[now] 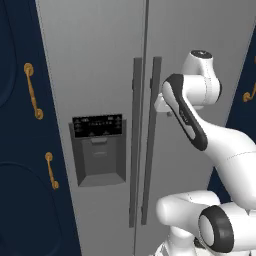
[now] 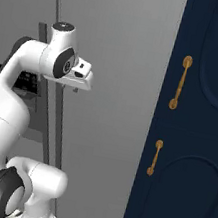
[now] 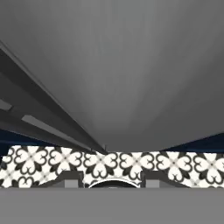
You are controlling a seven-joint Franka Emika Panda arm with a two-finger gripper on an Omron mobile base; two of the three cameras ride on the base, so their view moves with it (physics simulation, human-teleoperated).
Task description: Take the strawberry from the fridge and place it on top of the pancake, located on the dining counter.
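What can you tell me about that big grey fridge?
The fridge is tall, with two doors of what looks like brushed grey steel, both shut. Two long dark vertical bar handles run side by side along the centre seam. The left door carries a black dispenser panel above a recessed grey nook. Navy cabinets with gold handles flank it. The arm's end effector is close to the right door's handle; contact is unclear.

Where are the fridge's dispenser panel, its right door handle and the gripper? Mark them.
dispenser panel [image 1: 98, 126], left base view, black control strip.
right door handle [image 1: 150, 150], left base view, mid-bar.
gripper [image 3: 113, 178], hand view, between fingertips.
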